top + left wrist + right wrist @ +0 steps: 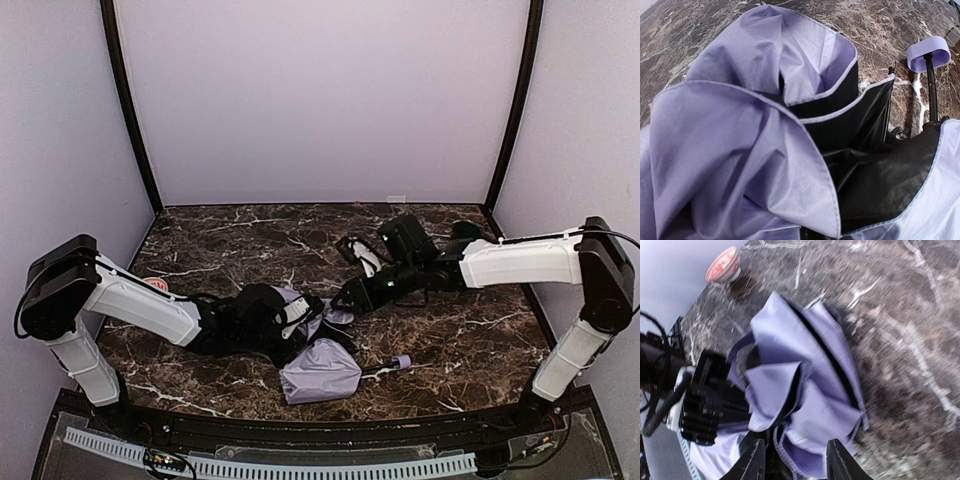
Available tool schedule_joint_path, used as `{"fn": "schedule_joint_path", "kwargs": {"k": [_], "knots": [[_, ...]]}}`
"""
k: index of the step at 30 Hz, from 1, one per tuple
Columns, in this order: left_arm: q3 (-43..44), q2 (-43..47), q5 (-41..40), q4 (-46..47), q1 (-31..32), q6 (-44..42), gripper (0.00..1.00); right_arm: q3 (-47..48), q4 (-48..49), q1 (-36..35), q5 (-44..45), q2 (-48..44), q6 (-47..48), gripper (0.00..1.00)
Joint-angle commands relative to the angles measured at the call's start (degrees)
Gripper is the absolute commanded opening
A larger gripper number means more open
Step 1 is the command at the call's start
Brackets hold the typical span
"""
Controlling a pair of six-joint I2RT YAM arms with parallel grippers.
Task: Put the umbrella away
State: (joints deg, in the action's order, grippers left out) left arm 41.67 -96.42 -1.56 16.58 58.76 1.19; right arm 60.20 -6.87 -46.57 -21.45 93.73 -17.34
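On the near middle of the tabletop (pixel 250 235), just ahead of the arm bases: the umbrella (pixel 320 372), collapsed into a loose lavender heap with black lining showing. Long axis roughly left to right along the near edge, shaft (pixel 931 85) poking out of the heap toward the right arm's side and ending in the knob (pixel 401 361).

Left pincer (pixel 262 318) buried in the heap's left end, closed; whether on fabric or on nothing, cannot tell, with folds filling the left wrist view and hiding the fingers. Right pincer (pixel 347 297) extended in from the far right, tip just at the heap's far edge, open, fingers (pixel 839 460) apart with ruffled fabric directly below and between them; no grip visible.

Step in hand, at a guess: gathering the canopy around the shaft, far from finished. Right arm nearer the knob, yet aimed at the fabric.

Next, probably: pinch the loose folds under the right pincer and draw them along the axis toward the knob, left end pinned. Worth watching: slippery cloth.
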Motion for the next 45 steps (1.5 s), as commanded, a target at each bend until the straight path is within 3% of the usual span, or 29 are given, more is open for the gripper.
{"fn": "schedule_joint_path", "kwargs": {"k": [1, 7, 13, 19, 21, 25, 26, 28, 29, 31, 38, 41, 45], "knots": [[-0.5, 0.3, -0.7, -5.5, -0.5, -0.8, 0.0, -4.6, 4.1, -5.1, -2.9, -2.0, -1.7, 0.45], [-0.6, 0.1, -0.5, -4.8, -0.6, -0.5, 0.0, -6.0, 6.4, -7.2, -2.7, 0.7, -2.4, 0.47], [-0.9, 0.3, -1.4, -5.1, -0.6, -1.4, 0.0, -5.6, 7.6, -8.3, -5.7, 3.9, -2.1, 0.35], [-1.3, 0.3, -1.4, -4.8, -0.7, -1.6, 0.0, -5.9, 6.3, -8.5, -4.7, 4.7, -1.1, 0.36], [-1.2, 0.2, -1.3, -5.1, -0.7, -1.7, 0.0, -6.0, 6.5, -8.5, -5.3, 4.8, -1.3, 0.28], [-1.4, 0.6, -2.3, -5.1, -0.8, -2.1, 0.0, -6.9, 7.8, -8.4, -5.3, 4.0, -2.6, 0.01], [-1.1, 0.9, -2.7, -5.7, -0.8, -2.3, 0.06, -7.0, 7.7, -8.1, -5.0, 4.1, -3.5, 0.0], [-0.4, 2.3, -5.3, -7.1, -0.8, -2.8, 0.45, -6.8, 7.0, -7.4, -4.2, 4.6, -5.5, 0.0], [-0.2, 3.5, -7.1, -7.5, -0.8, -3.7, 0.59, -6.9, 6.8, -7.1, -3.9, 5.1, -6.3, 0.0], [-0.3, 6.4, -11.7, -7.6, -0.8, -6.7, 0.73, -7.3, 7.0, -6.4, -3.3, 6.0, -7.9, 0.0], [1.2, 18.2, -14.2, -10.8, -1.1, -12.7, 0.8, -13.9, 19.9, -2.5, -8.9, 7.3, -17.8, 0.0], [3.1, 20.5, -8.5, -14.8, -0.3, -13.0, 0.77, -14.4, 21.5, -2.3, -9.7, 8.9, -19.1, 0.0], [5.1, 19.9, 0.5, -18.1, 5.2, -17.7, 0.74, -14.8, 22.4, -2.1, -8.8, 10.0, -20.3, 0.0]]}}
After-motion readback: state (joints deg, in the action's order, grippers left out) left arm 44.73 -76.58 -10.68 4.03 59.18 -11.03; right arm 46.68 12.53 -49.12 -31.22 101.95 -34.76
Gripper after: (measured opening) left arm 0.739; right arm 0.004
